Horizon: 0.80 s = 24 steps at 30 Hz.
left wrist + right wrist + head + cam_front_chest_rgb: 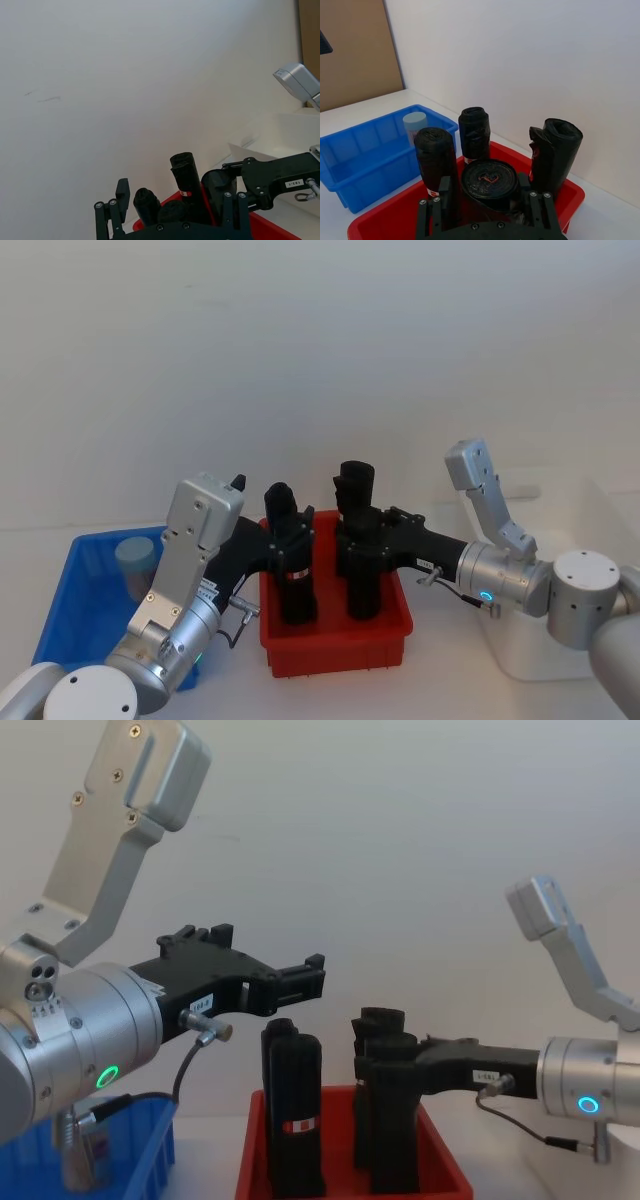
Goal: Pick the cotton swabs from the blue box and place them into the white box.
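Head view: my right gripper (352, 540) is down in the red bin (335, 652), fingers closing around a black roll (360, 585). My left gripper (290, 537) hangs over the same bin, released. One cotton swab tub (136, 562) sits in the blue box (70, 592) left of the red bin; the white box (560, 645) is right of it.

Right wrist view: three more black rolls around the one between the fingers, swab tub behind them.

Chest view: left fingers (300, 978) spread above the rolls; the blue box is cut off.
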### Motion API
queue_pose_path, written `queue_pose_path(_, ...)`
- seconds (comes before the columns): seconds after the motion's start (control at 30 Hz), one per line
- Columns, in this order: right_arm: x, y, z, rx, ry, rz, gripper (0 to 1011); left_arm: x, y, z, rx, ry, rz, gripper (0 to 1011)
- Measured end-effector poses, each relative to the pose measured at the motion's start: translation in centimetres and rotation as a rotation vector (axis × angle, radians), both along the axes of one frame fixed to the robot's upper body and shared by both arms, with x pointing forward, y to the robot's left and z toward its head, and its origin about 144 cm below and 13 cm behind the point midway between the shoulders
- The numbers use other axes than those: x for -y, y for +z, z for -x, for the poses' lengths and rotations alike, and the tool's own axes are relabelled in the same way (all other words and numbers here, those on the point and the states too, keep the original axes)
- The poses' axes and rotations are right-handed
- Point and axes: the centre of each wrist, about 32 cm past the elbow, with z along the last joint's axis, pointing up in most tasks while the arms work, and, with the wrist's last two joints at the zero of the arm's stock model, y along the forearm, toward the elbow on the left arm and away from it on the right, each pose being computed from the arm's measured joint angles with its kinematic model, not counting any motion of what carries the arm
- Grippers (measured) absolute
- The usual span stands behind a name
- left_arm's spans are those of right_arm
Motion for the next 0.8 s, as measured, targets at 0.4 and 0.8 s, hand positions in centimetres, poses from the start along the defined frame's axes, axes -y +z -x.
queue_pose_path(0.4,-0.5,-0.37,-0.66,-0.004,0.02,-0.013,560,0.0,0.0,0.0,0.0,0.0,0.0,1004)
queue_pose_path(0.8,-0.52,0.19,-0.48,0.027,0.011,-0.034,547,0.0,0.0,0.0,0.0,0.0,0.0,1004)
